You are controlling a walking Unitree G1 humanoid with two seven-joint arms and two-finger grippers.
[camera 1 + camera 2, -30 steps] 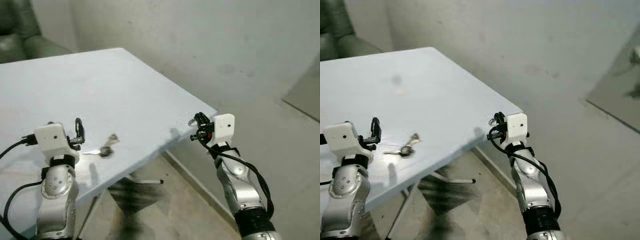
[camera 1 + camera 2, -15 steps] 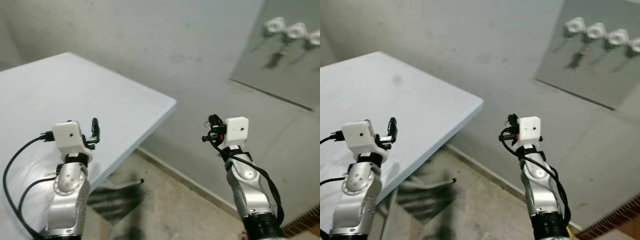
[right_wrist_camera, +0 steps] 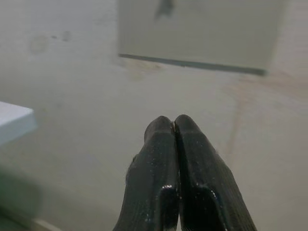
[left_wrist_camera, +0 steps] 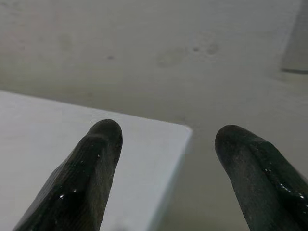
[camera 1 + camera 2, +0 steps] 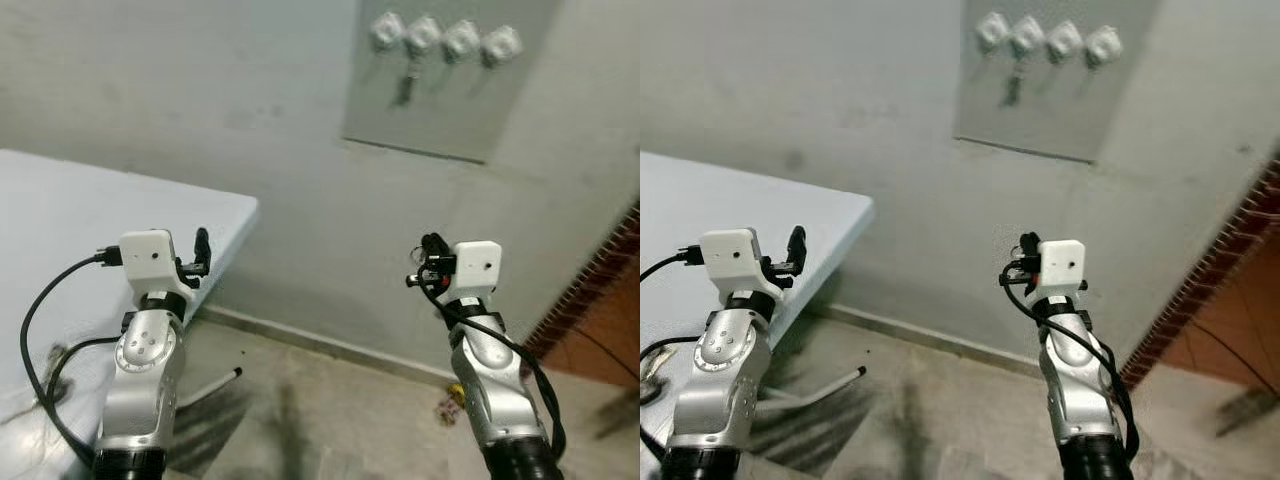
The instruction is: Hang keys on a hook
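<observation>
A grey board [image 5: 440,100] on the wall carries several white hooks [image 5: 462,38] in a row. One dark key [image 5: 405,86] hangs under the second hook from the left. My right gripper [image 5: 430,243] is raised in front of the wall, well below the board, fingers pressed shut [image 3: 173,121]; I cannot make out anything between them. My left gripper [image 5: 203,240] is held up over the corner of the pale blue table [image 5: 90,220], fingers open [image 4: 168,134] with nothing between them. A small blurred thing [image 5: 648,368] that may be keys lies on the table's near part.
The table's corner [image 5: 250,205] juts toward the wall on my left, with a metal leg [image 5: 215,382] on the floor beneath. A brick wall edge [image 5: 590,300] stands at the right. A small yellow scrap [image 5: 450,405] lies on the tiled floor.
The camera has swung right: the table has slid off to the left and the hook board now stands higher and nearer the middle. Both grippers keep their pose and state.
</observation>
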